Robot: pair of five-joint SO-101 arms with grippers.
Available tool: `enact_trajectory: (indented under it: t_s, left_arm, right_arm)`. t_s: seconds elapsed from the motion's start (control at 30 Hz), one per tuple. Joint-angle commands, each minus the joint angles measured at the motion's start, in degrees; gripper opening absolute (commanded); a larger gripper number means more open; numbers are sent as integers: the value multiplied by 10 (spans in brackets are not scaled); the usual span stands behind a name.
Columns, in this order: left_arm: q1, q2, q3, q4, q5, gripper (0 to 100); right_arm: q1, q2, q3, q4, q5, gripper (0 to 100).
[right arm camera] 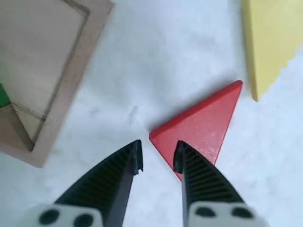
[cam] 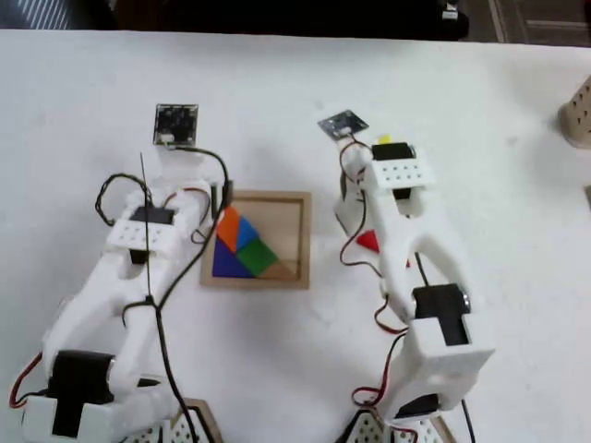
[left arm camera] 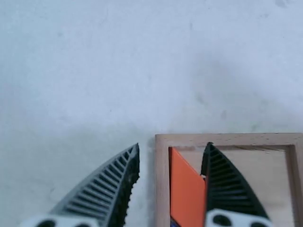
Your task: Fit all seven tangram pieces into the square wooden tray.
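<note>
The square wooden tray (cam: 300, 242) lies mid-table and holds an orange piece (cam: 230, 225), a blue piece (cam: 224, 262) and a green piece (cam: 259, 255) in its left half. My left gripper (left arm camera: 173, 145) is open and straddles the tray's wall (left arm camera: 162, 179) at a corner, one finger outside and the black finger (left arm camera: 227, 189) over the orange piece (left arm camera: 186, 194). A red triangle (right arm camera: 201, 124) lies on the table right of the tray. My right gripper (right arm camera: 157, 143) is open by a narrow gap, with the triangle's corner just ahead of its tips. A yellow piece (right arm camera: 267, 42) lies beyond the red one.
Both arm bases stand at the table's near edge. Cables (cam: 162, 305) trail across the table left of the tray. A pale pegged object (cam: 577, 113) sits at the far right edge. White table (cam: 277, 111) stretches open behind the tray.
</note>
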Motion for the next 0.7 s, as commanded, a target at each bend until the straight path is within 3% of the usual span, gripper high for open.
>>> enact_trajectory:
  t_s: [0.0,0.13,0.37,0.67]
  left_arm:
    - [-6,-4,-22,-15,-5,225]
    - [-15,-4,-24,-16,-5,225]
    - [-14,-4,-24,-16,-5,225]
    - [-14,-5,-24,-16,-5,225]
  right_arm:
    - [-15,-44,-17,6,-18,101]
    - [-10,-51,-14,15,-34,123]
    - [-9,-50,6,11,-34,327]
    - [29,-50,107,-145,-40,334]
